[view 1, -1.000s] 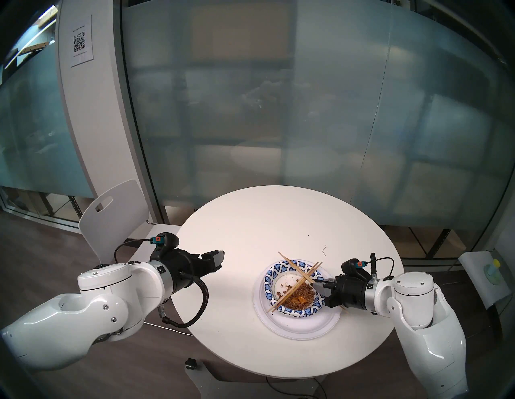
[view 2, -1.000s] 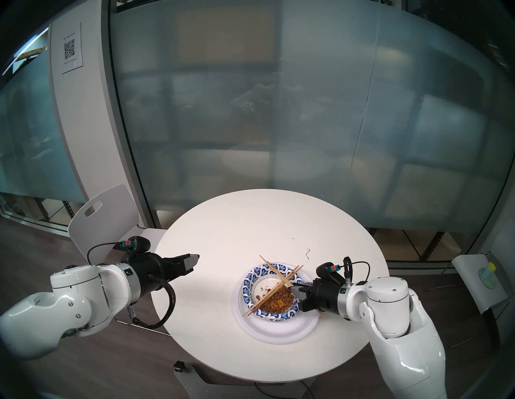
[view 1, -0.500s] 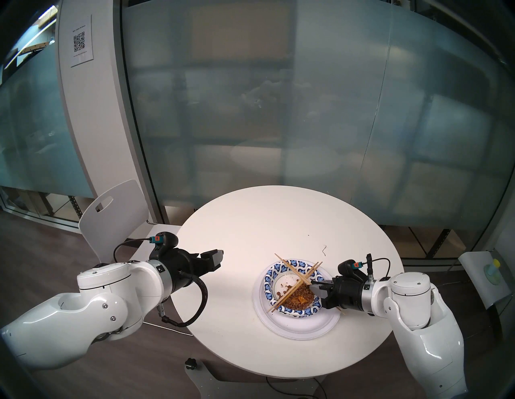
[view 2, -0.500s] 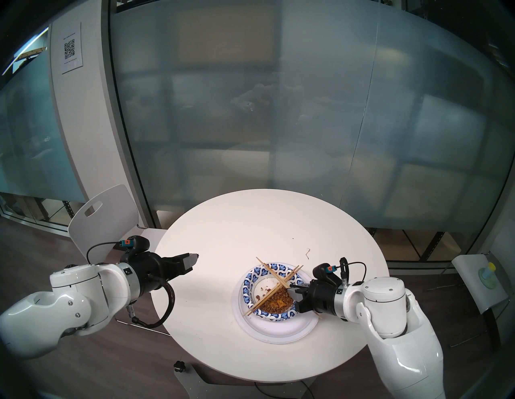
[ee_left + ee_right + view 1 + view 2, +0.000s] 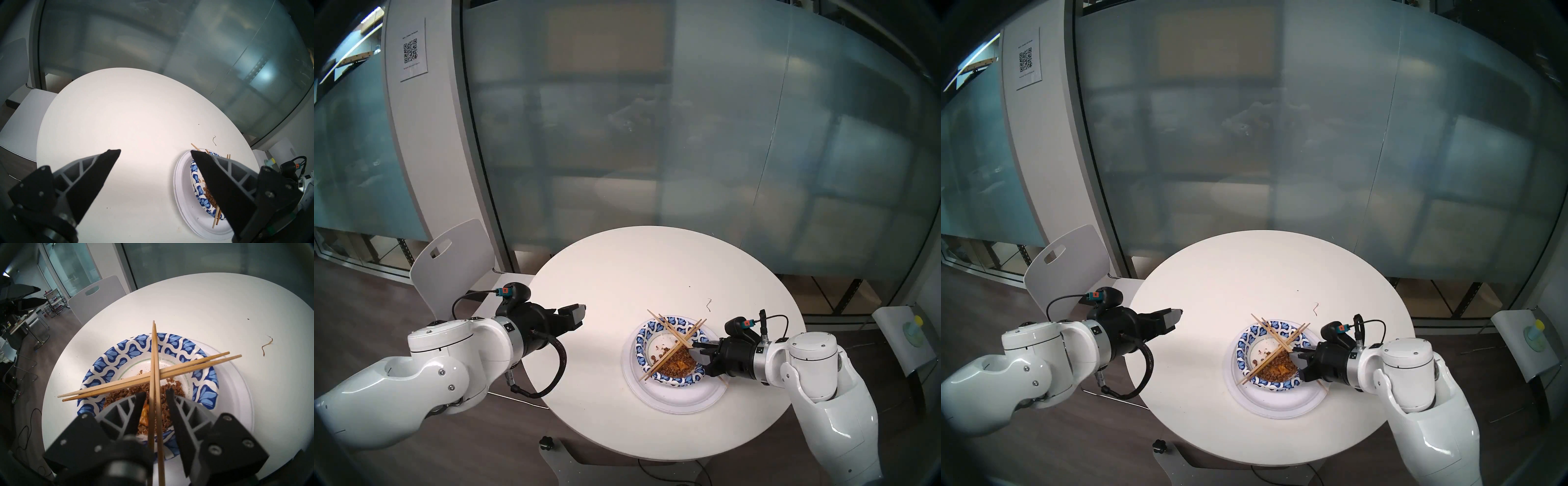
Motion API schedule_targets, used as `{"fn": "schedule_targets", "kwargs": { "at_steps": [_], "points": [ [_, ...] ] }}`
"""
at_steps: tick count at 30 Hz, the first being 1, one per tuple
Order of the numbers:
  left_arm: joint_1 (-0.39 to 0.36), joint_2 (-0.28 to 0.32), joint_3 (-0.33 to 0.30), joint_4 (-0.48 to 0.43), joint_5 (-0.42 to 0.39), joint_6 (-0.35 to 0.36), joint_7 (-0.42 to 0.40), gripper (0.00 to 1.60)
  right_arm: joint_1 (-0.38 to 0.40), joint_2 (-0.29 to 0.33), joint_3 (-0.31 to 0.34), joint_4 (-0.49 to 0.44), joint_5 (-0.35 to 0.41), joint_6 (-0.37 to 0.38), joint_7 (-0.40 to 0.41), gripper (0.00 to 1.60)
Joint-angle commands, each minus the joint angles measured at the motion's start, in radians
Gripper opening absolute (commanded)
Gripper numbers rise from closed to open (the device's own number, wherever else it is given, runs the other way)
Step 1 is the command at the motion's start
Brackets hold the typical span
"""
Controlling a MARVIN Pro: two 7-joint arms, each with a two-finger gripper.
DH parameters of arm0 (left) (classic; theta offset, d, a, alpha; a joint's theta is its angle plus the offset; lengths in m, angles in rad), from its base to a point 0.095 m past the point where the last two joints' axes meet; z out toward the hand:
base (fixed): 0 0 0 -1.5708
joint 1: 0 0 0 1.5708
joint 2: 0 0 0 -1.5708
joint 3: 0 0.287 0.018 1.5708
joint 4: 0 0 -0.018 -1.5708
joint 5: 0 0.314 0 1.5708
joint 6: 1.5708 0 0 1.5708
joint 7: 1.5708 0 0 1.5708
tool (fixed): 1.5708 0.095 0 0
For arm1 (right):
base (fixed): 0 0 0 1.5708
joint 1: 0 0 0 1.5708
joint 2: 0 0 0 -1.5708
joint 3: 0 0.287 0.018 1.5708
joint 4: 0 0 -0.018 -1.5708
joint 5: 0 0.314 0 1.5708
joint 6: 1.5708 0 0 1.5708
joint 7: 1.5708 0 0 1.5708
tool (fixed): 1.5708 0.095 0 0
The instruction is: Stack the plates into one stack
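Stack of paper plates sits near the round white bench's right-front edge, blue-patterned dish on top with brown crumbs and crossed wooden chopsticks; right tool open around one pair, left tool open over bare bench, wide free space left.

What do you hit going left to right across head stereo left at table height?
White chair → left tool, open over the table → stack of paper plates topped by crossed chopsticks → right tool, open around one chopstick pair.
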Motion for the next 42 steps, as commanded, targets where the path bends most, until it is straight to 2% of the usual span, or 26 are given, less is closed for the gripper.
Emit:
{"fn": "schedule_targets", "kwargs": {
  "at_steps": [1,4,9,15,22,24,29,30,31,32,35,38,42],
  "points": [
    [-0.008,-0.001,-0.006,-0.009,0.0,-0.002,0.001,1.6,0.012,0.0,0.004,-0.019,0.004,-0.008,0.005,1.11],
    [-0.01,-0.001,-0.005,-0.01,0.0,-0.002,0.002,1.6,0.012,-0.001,0.004,-0.021,0.003,-0.008,0.004,1.13],
    [-0.019,-0.004,0.001,-0.007,0.0,0.001,0.001,1.6,-0.002,-0.004,0.046,-0.069,0.01,-0.011,0.001,1.16],
    [-0.038,-0.014,0.004,-0.01,-0.014,0.003,0.008,1.6,-0.06,-0.031,0.136,-0.153,0.032,-0.035,-0.005,1.17],
    [-0.05,-0.04,0.014,-0.029,-0.004,-0.017,0.052,1.6,-0.177,-0.105,0.256,-0.236,0.043,-0.118,-0.025,1.25],
    [-0.052,-0.044,0.018,-0.033,-0.001,-0.021,0.058,1.6,-0.203,-0.143,0.282,-0.25,0.05,-0.155,-0.027,1.32],
    [-0.051,-0.057,0.025,-0.041,0.011,-0.035,0.077,1.6,-0.267,-0.204,0.318,-0.272,0.048,-0.234,-0.023,1.34],
    [-0.051,-0.059,0.025,-0.043,0.013,-0.037,0.08,1.6,-0.281,-0.216,0.323,-0.273,0.048,-0.25,-0.022,1.37],
    [-0.051,-0.06,0.026,-0.044,0.014,-0.038,0.083,1.6,-0.29,-0.223,0.327,-0.273,0.049,-0.263,-0.02,1.6],
    [-0.051,-0.06,0.026,-0.044,0.014,-0.038,0.083,1.6,-0.29,-0.223,0.327,-0.273,0.049,-0.263,-0.02,1.6],
    [-0.049,-0.067,0.03,-0.048,0.021,-0.047,0.099,1.6,-0.35,-0.268,0.354,-0.281,0.059,-0.353,-0.019,1.6],
    [-0.049,-0.069,0.03,-0.05,0.022,-0.049,0.102,1.6,-0.361,-0.28,0.363,-0.278,0.059,-0.373,-0.016,1.6],
    [-0.049,-0.072,0.03,-0.051,0.022,-0.051,0.104,1.6,-0.381,-0.296,0.369,-0.264,0.067,-0.444,-0.006,1.6]
  ]
}}
